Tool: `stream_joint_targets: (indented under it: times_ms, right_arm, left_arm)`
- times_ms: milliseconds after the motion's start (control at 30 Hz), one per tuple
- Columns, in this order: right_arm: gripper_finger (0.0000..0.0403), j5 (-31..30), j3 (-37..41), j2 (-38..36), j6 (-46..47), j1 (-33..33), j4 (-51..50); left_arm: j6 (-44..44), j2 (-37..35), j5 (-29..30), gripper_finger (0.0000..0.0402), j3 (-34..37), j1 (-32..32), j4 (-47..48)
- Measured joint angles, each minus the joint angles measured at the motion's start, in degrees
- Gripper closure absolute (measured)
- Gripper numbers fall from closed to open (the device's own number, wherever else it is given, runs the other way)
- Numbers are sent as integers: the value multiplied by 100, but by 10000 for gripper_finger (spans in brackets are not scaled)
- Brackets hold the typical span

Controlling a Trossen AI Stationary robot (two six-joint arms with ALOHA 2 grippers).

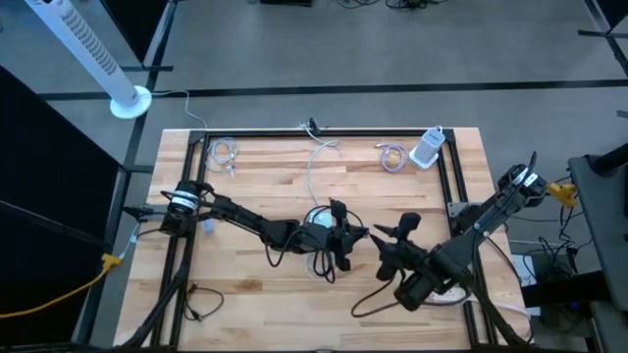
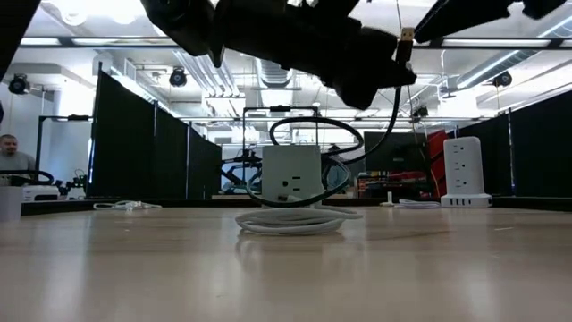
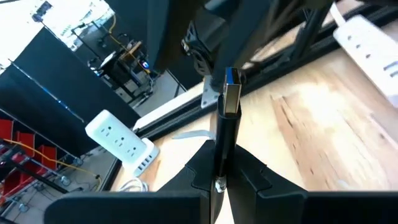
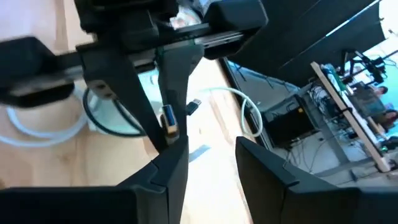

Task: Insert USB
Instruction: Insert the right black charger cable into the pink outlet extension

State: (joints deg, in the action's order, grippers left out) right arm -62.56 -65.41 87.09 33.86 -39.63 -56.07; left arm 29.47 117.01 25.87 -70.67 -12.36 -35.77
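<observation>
The USB plug (image 3: 231, 93) is sticking up from my left gripper (image 1: 345, 235), whose fingers are clamping its black body, metal tip pointing away. I am holding it above mid-table, over the white charger block (image 2: 291, 176) sitting on its coiled white cable (image 2: 290, 220). My right gripper (image 1: 390, 235) is hovering just beside the left one, facing it, fingers apart and holding nothing. A white power strip (image 1: 427, 148) is lying at the table's (image 1: 265, 294) near right corner.

Left arm's dark bulk is cutting off the low view's top edge. In the left wrist view the left gripper (image 3: 219, 180) is hiding the USB plug's (image 3: 229, 99) lower body. Power strip (image 3: 372, 43) is running off the frame edge. Right gripper's (image 4: 211, 155) surroundings are blurring.
</observation>
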Motion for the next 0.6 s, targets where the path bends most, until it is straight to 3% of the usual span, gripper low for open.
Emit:
stream_joint_targets:
  times_ms: [167, 333, 467, 600]
  right_arm:
    - [300, 867, 2, 0, -1036, 306, 552]
    - [311, 1038, 2, 0, -2006, 554, 1202]
    - [327, 1503, 2, 0, -2198, 806, 1221]
    - [371, 1898, 2, 0, -2163, 930, 1225]
  left_arm:
    - [3, 0, 0, 390, 2, 43, 37]
    - [3, 0, -65, 390, 7, 55, 166]
    - [3, 0, -98, 390, 9, 55, 266]
    - [5, 0, -102, 390, 11, 55, 366]
